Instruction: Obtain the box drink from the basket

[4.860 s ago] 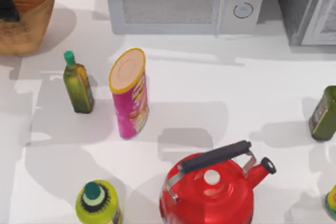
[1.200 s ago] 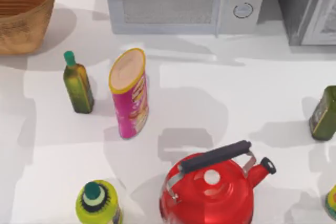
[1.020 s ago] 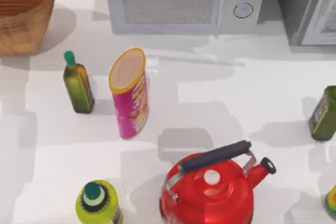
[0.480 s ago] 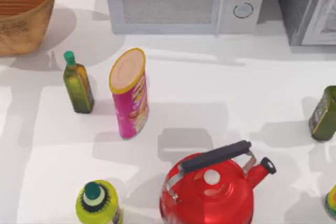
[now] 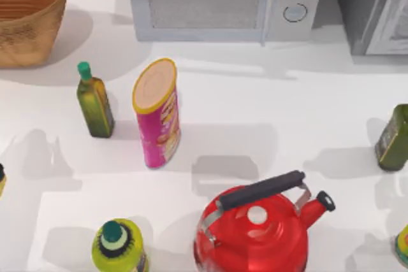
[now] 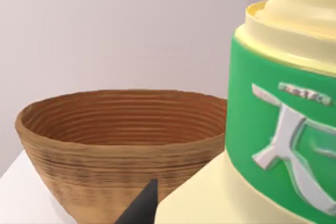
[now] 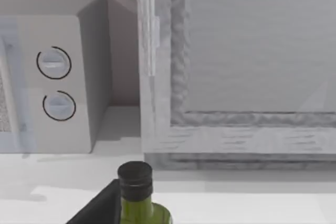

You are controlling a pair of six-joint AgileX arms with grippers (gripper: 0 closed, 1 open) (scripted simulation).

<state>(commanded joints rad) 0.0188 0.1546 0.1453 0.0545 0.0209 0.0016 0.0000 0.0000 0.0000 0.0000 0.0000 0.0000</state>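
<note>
The box drink (image 6: pixel 273 129), pale yellow with a green label, looms close in the left wrist view, outside the basket (image 6: pixel 105 145) that stands behind it. One dark fingertip (image 6: pixel 143 207) of my left gripper shows beside the carton, and the gripper is shut on it. In the top view the wicker basket (image 5: pixel 25 30) sits at the far left corner, and a dark and yellow sliver (image 5: pixel 1 179) of gripper and carton shows at the left edge. A dark part of my right gripper (image 7: pixel 100 205) appears by a green bottle (image 7: pixel 137 198).
A green-capped oil bottle (image 5: pixel 94 103) and a pink crisps can (image 5: pixel 156 116) stand left of centre. A red kettle (image 5: pixel 255 227) and a yellow-green bottle (image 5: pixel 118 246) are at the front. A microwave (image 5: pixel 223 1) lines the back, and a green bottle (image 5: pixel 392 138) stands at the right.
My left gripper, seen inside the basket earlier, is out of it. A dark and yellow sliver has come in at the top view's left edge, and the shadows on the table have shifted.
</note>
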